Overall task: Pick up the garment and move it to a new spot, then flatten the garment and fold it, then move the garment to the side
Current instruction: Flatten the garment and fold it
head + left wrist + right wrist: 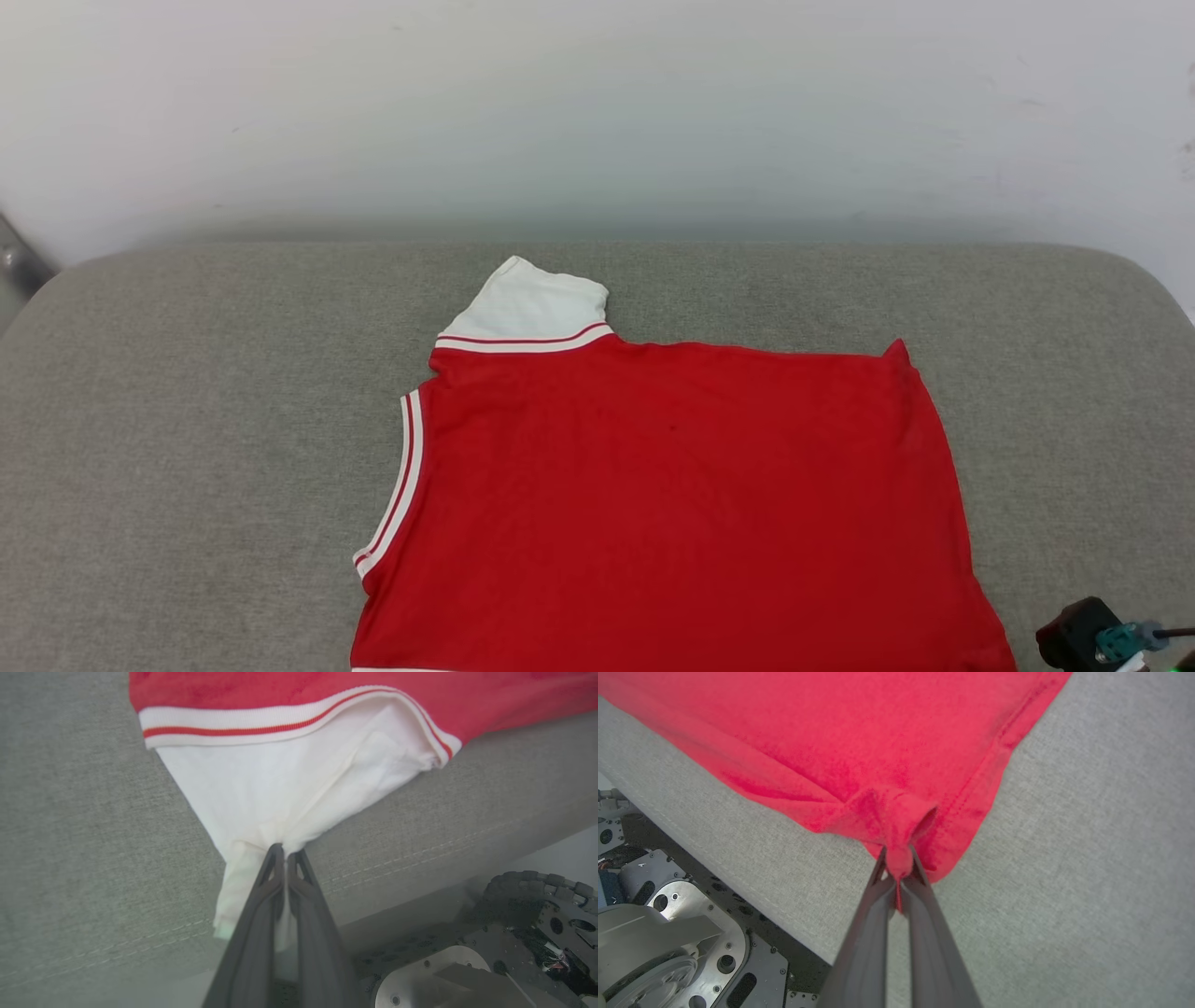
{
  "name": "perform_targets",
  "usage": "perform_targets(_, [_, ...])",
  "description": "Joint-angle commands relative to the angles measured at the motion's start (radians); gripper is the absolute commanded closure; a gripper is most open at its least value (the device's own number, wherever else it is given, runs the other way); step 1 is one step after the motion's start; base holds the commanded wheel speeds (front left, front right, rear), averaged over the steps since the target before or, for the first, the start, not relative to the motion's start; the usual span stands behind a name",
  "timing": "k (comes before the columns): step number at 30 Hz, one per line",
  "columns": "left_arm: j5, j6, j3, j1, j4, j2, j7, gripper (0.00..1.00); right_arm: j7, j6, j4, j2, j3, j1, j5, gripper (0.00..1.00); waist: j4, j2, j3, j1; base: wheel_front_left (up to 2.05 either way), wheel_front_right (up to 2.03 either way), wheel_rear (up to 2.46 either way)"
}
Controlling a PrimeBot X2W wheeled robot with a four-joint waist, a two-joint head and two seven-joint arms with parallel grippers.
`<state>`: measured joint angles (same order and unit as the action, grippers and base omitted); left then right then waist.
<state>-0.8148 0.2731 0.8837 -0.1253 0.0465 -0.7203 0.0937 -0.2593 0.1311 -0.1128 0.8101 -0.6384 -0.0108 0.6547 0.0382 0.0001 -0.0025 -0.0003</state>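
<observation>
The red garment [672, 504] lies spread on the grey cushion, plain side up, one white sleeve [532, 308] pointing to the far side and its striped neck trim at the left. No print shows. In the left wrist view my left gripper [285, 851] is shut on the other white sleeve [289, 793] near the cushion's front edge. In the right wrist view my right gripper [899, 861] is shut on a bunched corner of the garment's red hem [901, 816], also close to the front edge. A dark part of the right arm [1092, 639] shows at the lower right of the head view.
The grey cushion [187, 420] has free room to the left, right and behind the garment. A pale wall rises behind it. The robot's metal base and a wheel [537, 896] sit below the cushion's front edge [752, 891].
</observation>
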Motion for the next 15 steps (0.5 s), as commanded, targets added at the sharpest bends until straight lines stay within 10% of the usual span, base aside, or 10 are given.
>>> perform_targets(1, [-0.001,0.000,0.000,-0.008,-0.002,-0.004,-0.001,1.00,-0.010,-0.001,0.015,-0.008,0.025,0.025,-0.013,1.00,0.003,-0.0001,0.001,0.0003,0.00,0.00,0.00])
perform_targets(15, [0.164,-0.061,-0.004,0.281,0.016,-0.043,-0.038,1.00,-0.077,-0.001,0.141,-0.117,0.268,0.077,-0.099,1.00,0.000,-0.0001,0.049,0.0003,0.00,0.00,0.00])
